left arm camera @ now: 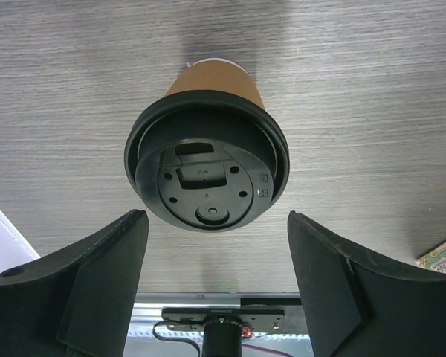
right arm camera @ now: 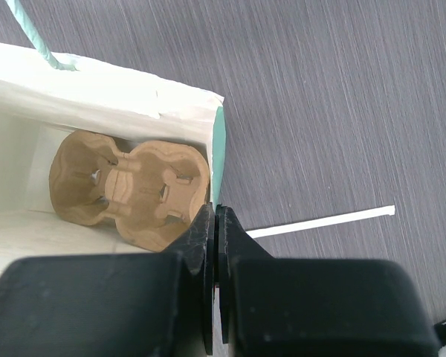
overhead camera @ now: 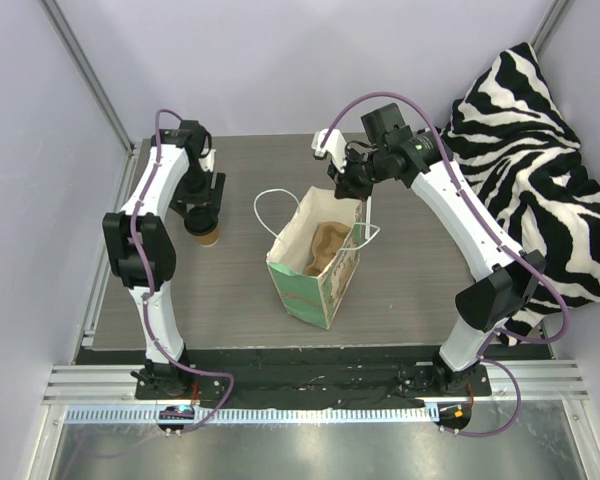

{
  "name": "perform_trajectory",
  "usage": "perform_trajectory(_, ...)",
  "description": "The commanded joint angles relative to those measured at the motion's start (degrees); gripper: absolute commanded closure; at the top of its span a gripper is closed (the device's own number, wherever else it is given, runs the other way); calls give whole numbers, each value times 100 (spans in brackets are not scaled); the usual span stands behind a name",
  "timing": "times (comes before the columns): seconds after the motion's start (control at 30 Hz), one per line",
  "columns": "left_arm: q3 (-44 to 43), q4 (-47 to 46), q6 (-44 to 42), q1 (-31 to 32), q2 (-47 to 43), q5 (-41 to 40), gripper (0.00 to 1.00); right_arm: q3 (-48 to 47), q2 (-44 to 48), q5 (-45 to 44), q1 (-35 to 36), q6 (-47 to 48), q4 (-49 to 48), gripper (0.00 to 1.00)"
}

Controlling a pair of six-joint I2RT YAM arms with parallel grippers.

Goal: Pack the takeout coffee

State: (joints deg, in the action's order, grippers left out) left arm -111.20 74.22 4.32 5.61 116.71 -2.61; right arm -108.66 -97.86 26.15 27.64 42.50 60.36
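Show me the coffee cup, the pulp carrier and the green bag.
takeout coffee [left arm camera: 207, 167]: left wrist view, middle of its black lid.
pulp carrier [right arm camera: 130, 190]: right wrist view, its centre ridge.
green bag [overhead camera: 305, 290]: top view, near outer wall.

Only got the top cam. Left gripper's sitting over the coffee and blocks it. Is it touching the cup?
Observer: No. Left wrist shows the left gripper open, its fingers spread, with a gap on each side of the takeout coffee and its black lid.
Operator: Right gripper, anything in it?
Observer: Right wrist shows the right gripper shut. The rim edge of the paper bag runs into its tips and looks pinched.
Operator: Brown thing in the bag?
Observer: A moulded-pulp two-cup carrier on the bag floor, both wells empty.
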Motion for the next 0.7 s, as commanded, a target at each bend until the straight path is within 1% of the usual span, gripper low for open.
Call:
perform_trajectory(0.0, -148, 32, 78, -16, 72, -134, 21, -234, 127, 57, 5, -40, -33, 99)
perform_trajectory(0.2, -86, 14, 104, -24, 63, -187, 18, -217, 145, 65, 5, -31, -33, 99)
perform_trajectory(0.5, -25, -65, 96, -24, 124, -284, 18, -208, 136, 92, 5, -14, -42, 99)
perform_trajectory(0.67, -130, -109, 104, -42, 212, -249, 18, -208, 127, 109, -4, -14, -33, 99)
